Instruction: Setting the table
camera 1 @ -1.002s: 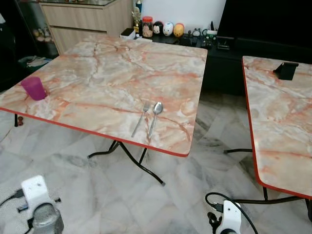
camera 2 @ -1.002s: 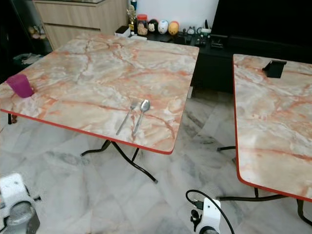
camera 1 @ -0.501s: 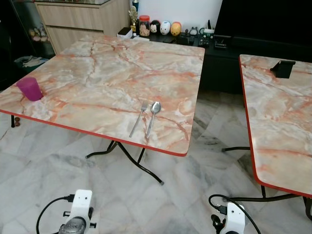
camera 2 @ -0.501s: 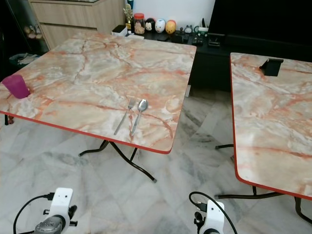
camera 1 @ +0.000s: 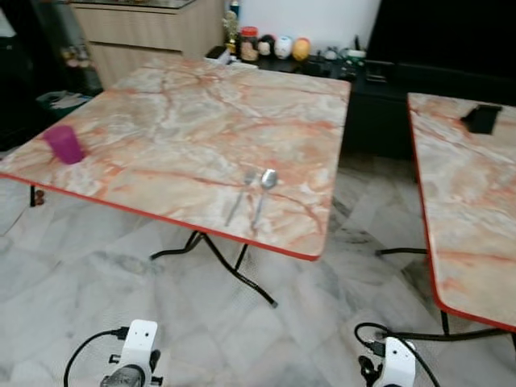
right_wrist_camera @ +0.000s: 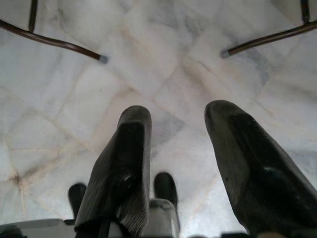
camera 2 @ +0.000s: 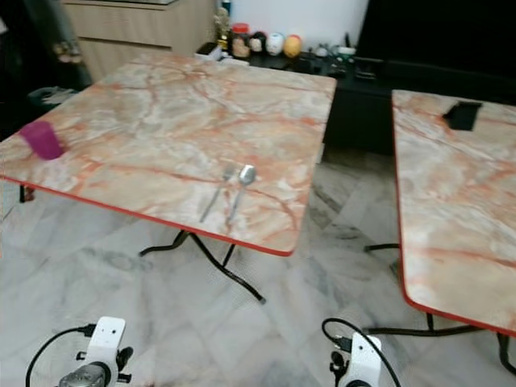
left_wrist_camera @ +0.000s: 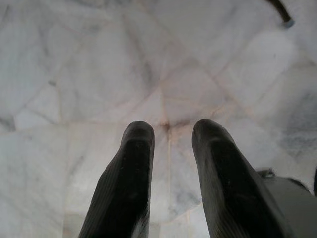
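A marble-patterned table [camera 1: 185,121] with a red edge stands ahead. A fork [camera 1: 240,196] and a spoon [camera 1: 264,192] lie side by side near its front right corner. A purple cup [camera 1: 64,143] stands at its left edge. Both arms hang low over the floor. My left gripper [left_wrist_camera: 171,130] is open, its fingers [left_wrist_camera: 133,173] pointing down at the marble tiles with nothing between them. My right gripper [right_wrist_camera: 178,119] is open too, empty, above the floor near the table legs.
A second marble table [camera 1: 468,193] stands to the right, with a black object [camera 1: 483,118] on its far part. A dark TV cabinet [camera 1: 379,89] with small figurines [camera 1: 282,47] lies behind. A wooden sideboard [camera 1: 137,40] is at the back left. Black table legs [camera 1: 234,270] cross the floor.
The camera has shifted slightly, so the whole scene sits a little further right and lower. Both arms still hang at the bottom edge. The fork, spoon and cup have not moved on the table.
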Tool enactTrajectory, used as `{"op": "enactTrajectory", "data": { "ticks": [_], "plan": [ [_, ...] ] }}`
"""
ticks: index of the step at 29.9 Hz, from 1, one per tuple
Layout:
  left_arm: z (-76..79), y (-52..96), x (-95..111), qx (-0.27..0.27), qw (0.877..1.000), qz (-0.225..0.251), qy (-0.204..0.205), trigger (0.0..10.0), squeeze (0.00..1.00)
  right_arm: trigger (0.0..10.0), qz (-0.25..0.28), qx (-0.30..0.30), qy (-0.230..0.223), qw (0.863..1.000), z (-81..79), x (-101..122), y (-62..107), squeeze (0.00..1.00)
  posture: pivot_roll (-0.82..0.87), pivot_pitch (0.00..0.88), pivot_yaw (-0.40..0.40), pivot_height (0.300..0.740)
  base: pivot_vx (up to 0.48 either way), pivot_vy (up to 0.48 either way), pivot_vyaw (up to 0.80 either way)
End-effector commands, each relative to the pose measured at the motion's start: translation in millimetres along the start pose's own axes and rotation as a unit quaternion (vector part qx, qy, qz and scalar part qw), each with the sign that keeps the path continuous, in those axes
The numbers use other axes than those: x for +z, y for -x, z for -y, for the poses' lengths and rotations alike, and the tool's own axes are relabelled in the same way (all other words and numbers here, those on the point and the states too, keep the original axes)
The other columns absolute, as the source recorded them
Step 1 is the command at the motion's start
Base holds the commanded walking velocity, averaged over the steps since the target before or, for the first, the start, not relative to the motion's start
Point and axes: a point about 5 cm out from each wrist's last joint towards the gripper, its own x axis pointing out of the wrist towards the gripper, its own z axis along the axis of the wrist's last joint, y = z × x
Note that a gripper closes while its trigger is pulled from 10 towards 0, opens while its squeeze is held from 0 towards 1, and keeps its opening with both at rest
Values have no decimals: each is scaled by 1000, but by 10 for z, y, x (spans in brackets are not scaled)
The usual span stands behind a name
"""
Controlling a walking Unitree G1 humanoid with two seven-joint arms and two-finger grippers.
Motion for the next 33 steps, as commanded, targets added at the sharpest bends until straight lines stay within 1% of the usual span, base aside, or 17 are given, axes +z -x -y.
{"op": "enactTrajectory", "data": {
  "ticks": [1, 5, 7, 12, 16, 25, 29, 33],
  "plan": [
    [-22, 5, -25, 2, 1000, -4, -10, 10000, 0, 10000, 6, 3, -12, 1000, -43, 18, -7, 0, -5, 0, 0, 740, 0, 480, -800],
    [-36, 3, -14, 6, 1000, -2, -7, 10000, 0, 10000, 10, 3, -13, 1000, -63, 36, -13, 0, -5, 0, 2, 740, 0, 480, -758],
    [-41, -1, 4, 7, 1000, 2, -5, 10000, 0, 10000, 17, 4, -5, 1000, -71, 57, -16, 0, -5, 0, 2, 740, 0, 480, 0],
    [-40, -8, 39, 8, 1000, 7, -8, 10000, 0, 10000, 20, 4, -8, 1000, -74, 68, -17, 0, -2, 0, 3, 740, 0, 480, 0],
    [-44, -7, 36, 10, 1000, 7, -15, 10000, 0, 10000, 26, 6, -10, 1000, -82, 91, -22, 0, 0, 0, 3, 740, 0, 480, 0],
    [-50, 0, 12, 17, 1000, 6, -10, 10000, 0, 10000, 28, 8, -7, 1000, -88, 118, -31, 0, 4, 0, -2, 740, 0, 480, 0],
    [-43, 2, 3, 16, 1000, 5, -10, 10000, 0, 10000, 28, 8, -6, 1000, -100, 122, -33, 0, 5, 0, 0, 740, 0, 355, 0],
    [-16, 3, -10, 13, 1000, 4, -13, 10000, 0, 10000, 26, 10, -5, 1000, -104, 110, -30, 0, 7, 0, 2, 740, 0, 0, 0]
  ]
}}
